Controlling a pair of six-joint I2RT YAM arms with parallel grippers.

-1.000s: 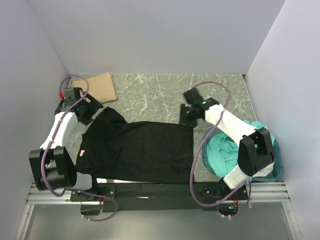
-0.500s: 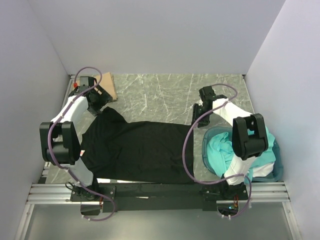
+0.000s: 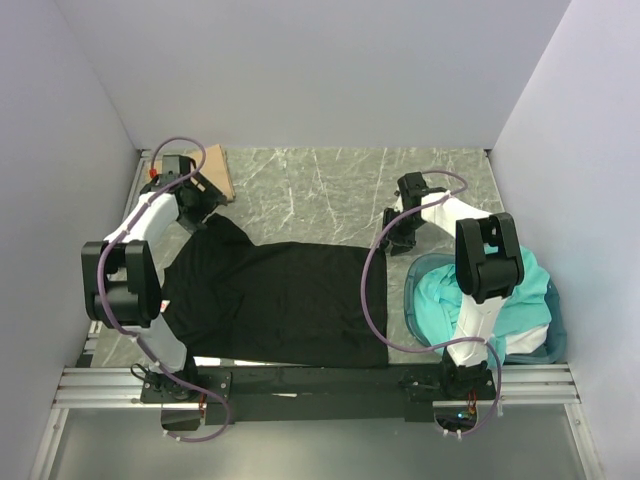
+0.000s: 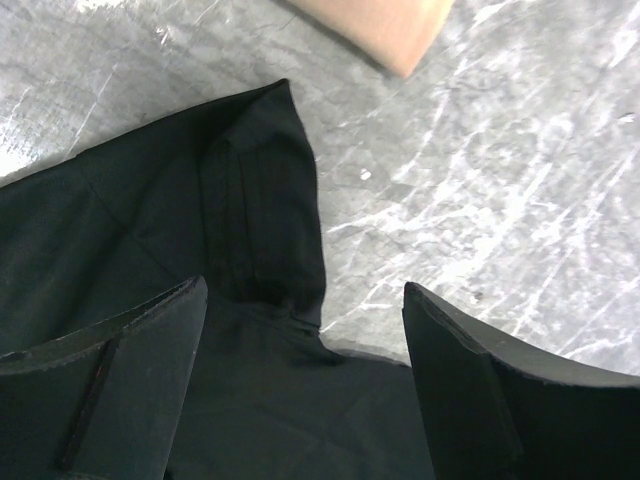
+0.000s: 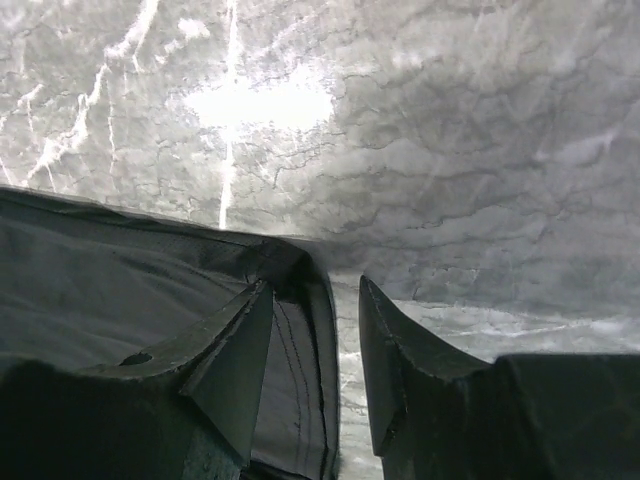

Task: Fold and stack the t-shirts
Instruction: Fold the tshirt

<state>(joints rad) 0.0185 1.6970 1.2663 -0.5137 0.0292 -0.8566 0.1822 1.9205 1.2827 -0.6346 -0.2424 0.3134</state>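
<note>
One blue tub [image 3: 412,312] holding teal t-shirts [image 3: 440,295], left fingers [image 4: 100,380] wide apart, right fingers [image 5: 230,370] half-apart, both empty

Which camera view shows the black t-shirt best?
The top external view: there the black t-shirt lies spread flat on the table, nearly all of it visible at once. The left wrist view shows only one sleeve, close up; the right wrist view shows only a hemmed corner.
</note>
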